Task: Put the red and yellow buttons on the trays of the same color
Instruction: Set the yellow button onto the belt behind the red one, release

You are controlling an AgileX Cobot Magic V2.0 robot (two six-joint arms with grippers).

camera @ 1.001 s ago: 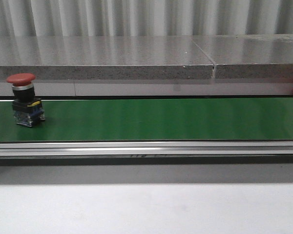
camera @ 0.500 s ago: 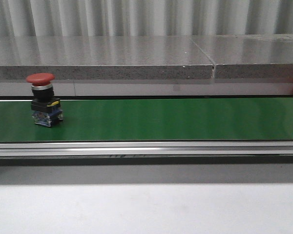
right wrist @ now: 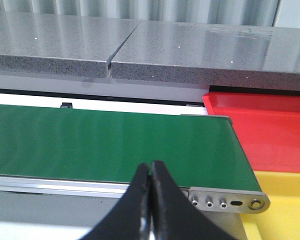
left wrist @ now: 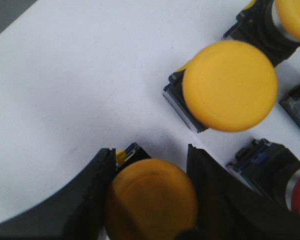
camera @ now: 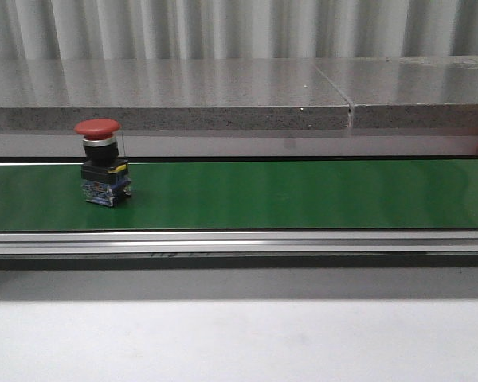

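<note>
Left wrist view: pincer [left wrist: 149, 200] seemingly grips yellow button [left wrist: 152, 200] amid crowding buttons [left wrist: 230, 86].

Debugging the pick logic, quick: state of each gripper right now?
Left gripper: shut on a yellow button, fingers either side of its cap.
Right gripper: shut, holding nothing, above the green belt.

Frame edges crop red tray [right wrist: 270, 130] and yellow tray [right wrist: 285, 210]
</note>
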